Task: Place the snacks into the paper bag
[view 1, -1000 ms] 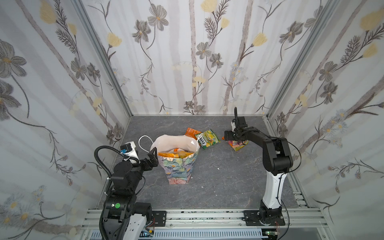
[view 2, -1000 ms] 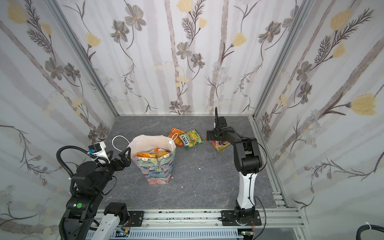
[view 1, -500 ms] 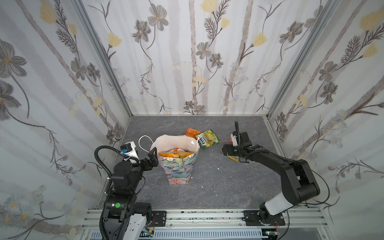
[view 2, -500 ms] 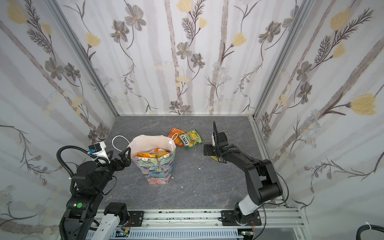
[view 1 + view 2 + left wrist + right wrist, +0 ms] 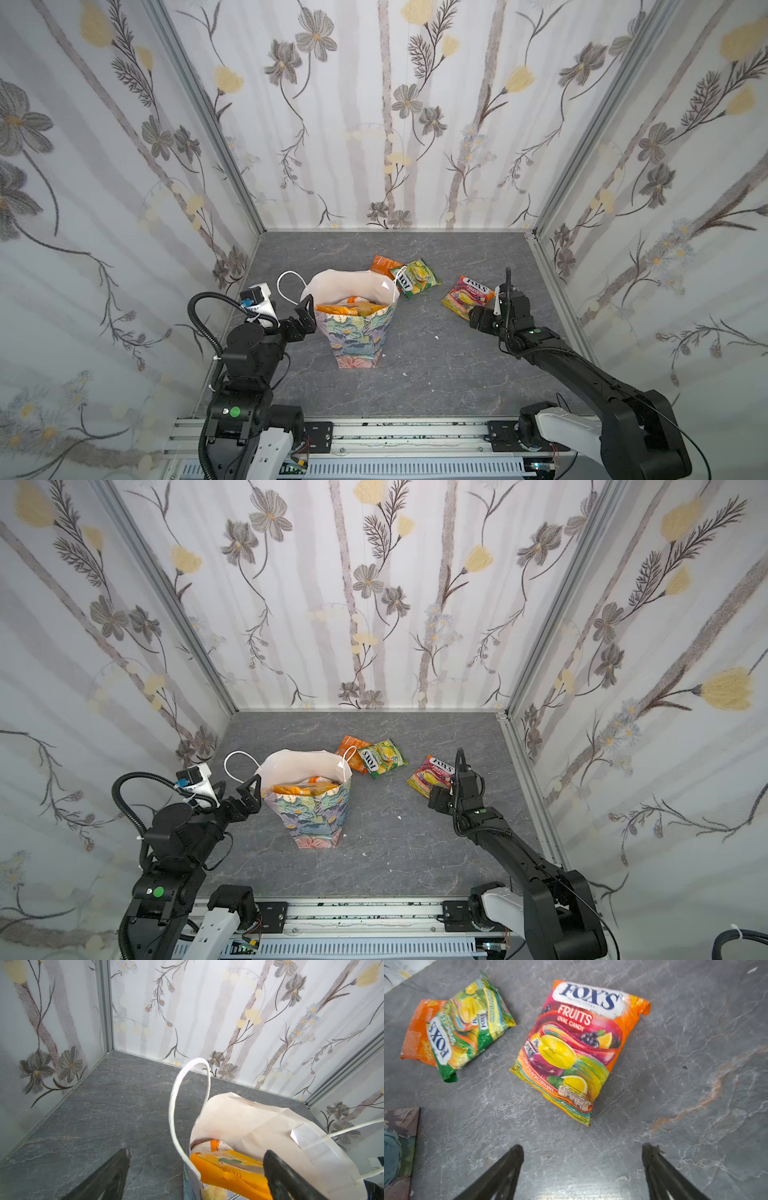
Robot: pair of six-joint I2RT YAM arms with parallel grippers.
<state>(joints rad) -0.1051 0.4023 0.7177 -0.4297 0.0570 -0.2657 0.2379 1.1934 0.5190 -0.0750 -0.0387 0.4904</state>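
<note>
While the grey marbled surface (image 5: 436, 374) carries the tall floral paper bag (image 5: 357, 336) upright with orange snacks (image 5: 224, 1169) inside, you see the pink-orange FOX'S foil packet (image 5: 577, 1047) lying flat just ahead of your right jaws, spread wide and empty; your left jaws gape beside the bag's rim

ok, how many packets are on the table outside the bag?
3. An orange packet behind the paper bag, a yellow-green FOX'S packet overlapping it, and a FOX'S Fruits packet lying alone by the right claw. The bag may hide others behind it.
</note>
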